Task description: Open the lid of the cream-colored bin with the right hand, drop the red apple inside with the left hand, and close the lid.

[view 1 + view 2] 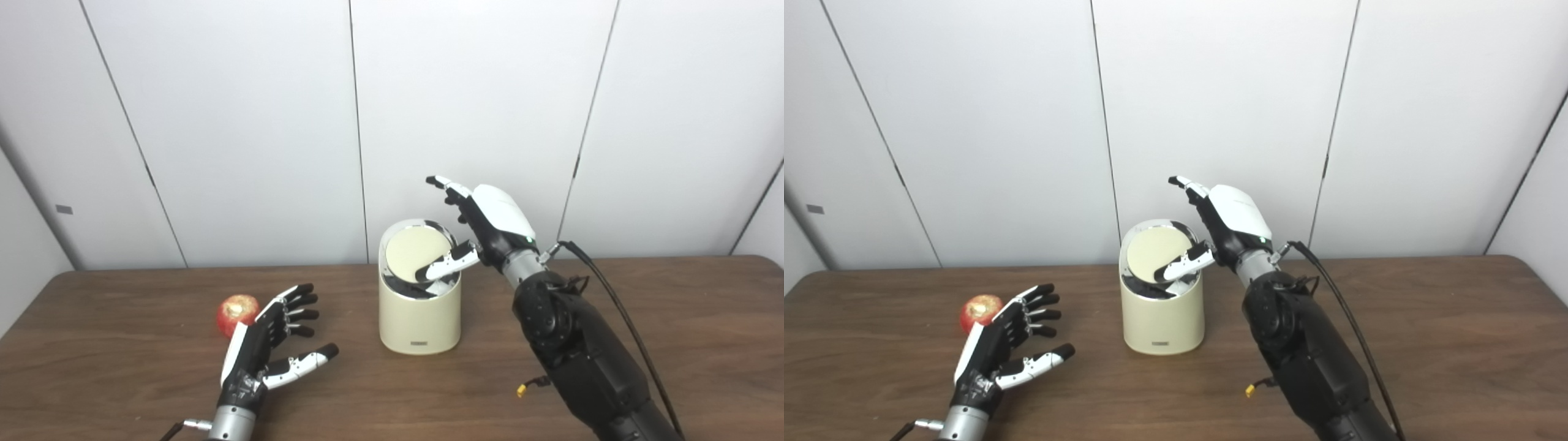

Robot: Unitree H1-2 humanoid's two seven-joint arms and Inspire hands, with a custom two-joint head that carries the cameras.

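While the right hand [490,223] hovered open, thumb pressing the tilted round lid [418,253] of the cream-colored cylindrical bin [419,321], left hand [269,343] splayed empty (beside the red apple [236,312]).

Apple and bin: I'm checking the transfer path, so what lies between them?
The open left hand sits beside the apple; past it, only bare table runs to the bin, in both eye views.

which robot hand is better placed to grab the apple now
Left. The left robot hand is open right beside the apple on the table, holding nothing. The right robot hand is busy at the bin, its thumb on the tilted lid.
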